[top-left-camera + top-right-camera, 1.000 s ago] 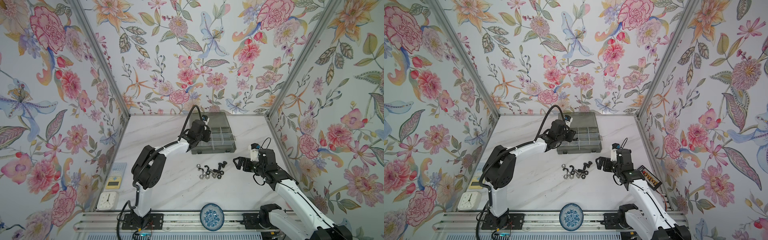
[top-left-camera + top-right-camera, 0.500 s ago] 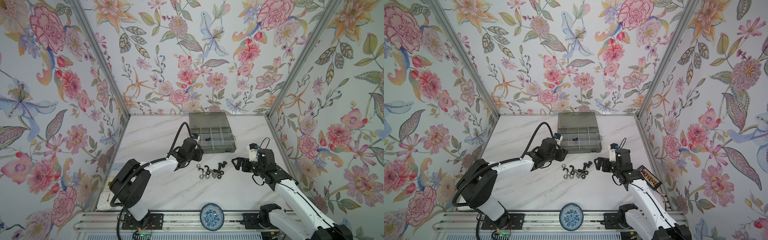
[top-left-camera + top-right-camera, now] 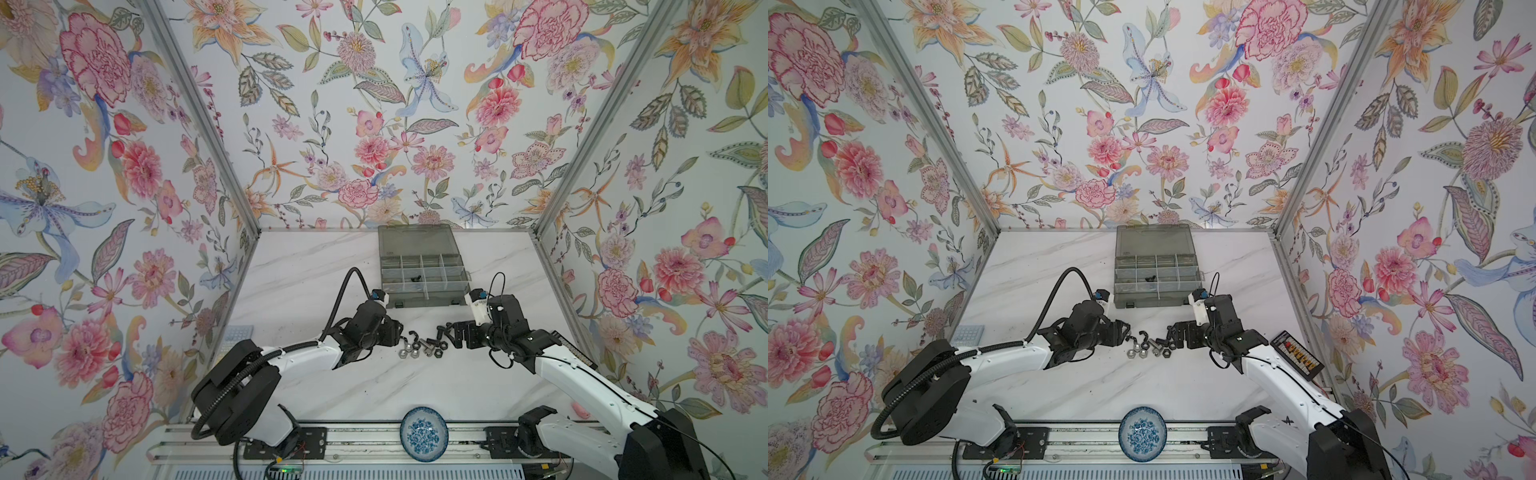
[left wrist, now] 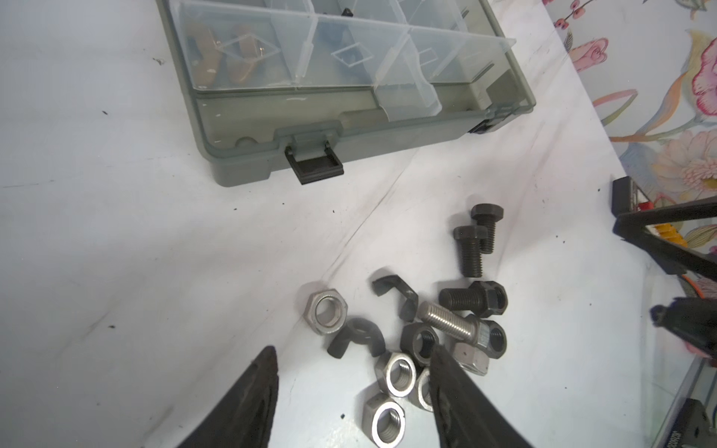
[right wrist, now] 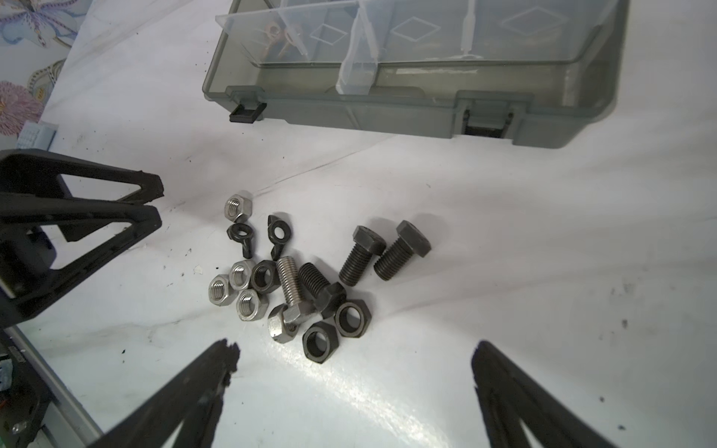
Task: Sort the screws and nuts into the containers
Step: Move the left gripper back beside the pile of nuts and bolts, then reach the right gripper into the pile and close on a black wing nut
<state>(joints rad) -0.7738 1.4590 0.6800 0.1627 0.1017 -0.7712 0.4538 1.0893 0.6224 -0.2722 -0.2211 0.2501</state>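
The left gripper (image 4: 353, 351) hangs partly open and empty at the edge of the pile. Silver hex nuts (image 4: 395, 374) lie between and just past its fingertips, with the black screws (image 4: 471, 252) farther out. A second ago it was over the organiser box (image 3: 424, 297), which sits near the far edge of the table (image 3: 316, 270). It has since come back to the pile at mid-table. The right gripper (image 5: 355, 345), wide open and empty, faces the pile from the other side. Brass winged nuts (image 4: 225, 50) lie in an end compartment of the box's front row.
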